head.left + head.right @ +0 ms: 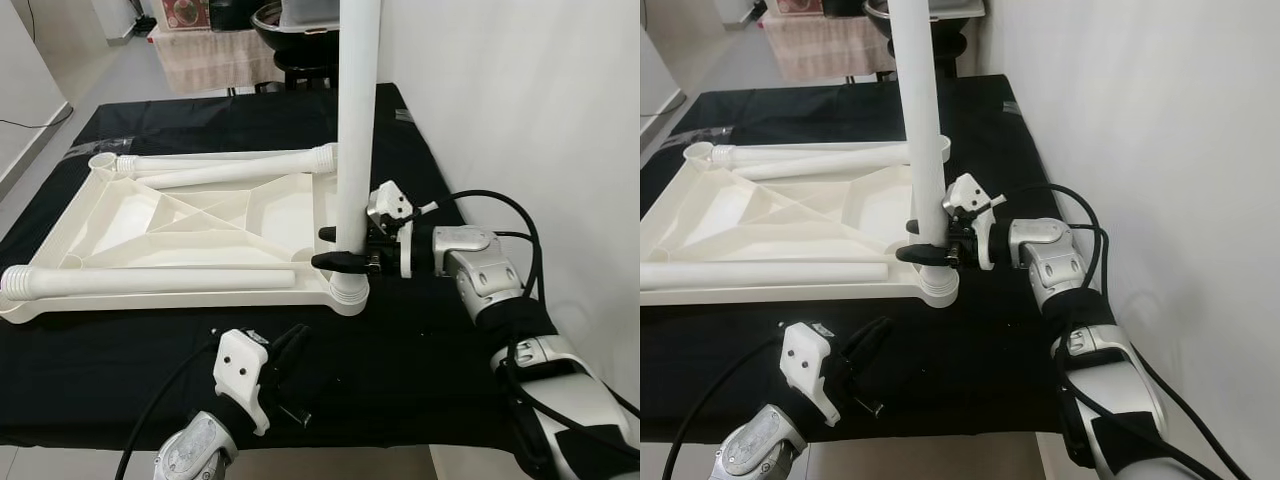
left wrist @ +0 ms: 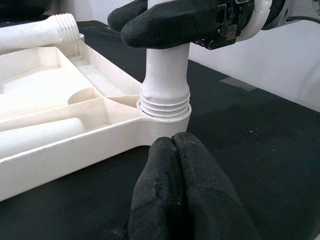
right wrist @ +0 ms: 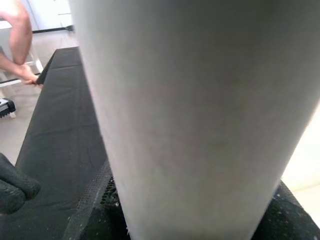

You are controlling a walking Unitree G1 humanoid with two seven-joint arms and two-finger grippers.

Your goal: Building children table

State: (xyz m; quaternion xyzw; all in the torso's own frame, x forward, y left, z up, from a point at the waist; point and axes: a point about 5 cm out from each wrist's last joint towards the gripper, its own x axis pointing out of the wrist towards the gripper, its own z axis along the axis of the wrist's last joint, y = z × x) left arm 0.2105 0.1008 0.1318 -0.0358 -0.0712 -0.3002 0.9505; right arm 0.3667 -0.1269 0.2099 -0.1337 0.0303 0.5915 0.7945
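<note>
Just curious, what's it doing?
Right hand clamps upright white plastic table leg in overturned white tabletop; left hand shut, idle. Nothing blocking.

Table panel (image 1: 215, 215): 1, white, underside up.
Upright leg (image 1: 357, 120): 1, standing in a corner socket.
Loose legs: 3 — far (image 1: 230, 157), diagonal (image 1: 240, 173), near (image 1: 150, 280).
Black cloth (image 1: 420, 340): 1.
Grippers: 2 — left (image 1: 290, 365), right (image 1: 335, 248).

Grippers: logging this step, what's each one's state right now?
Left gripper: fingers shut, holding nothing, over the black cloth.
Right gripper: shut on the upright table leg.
</note>
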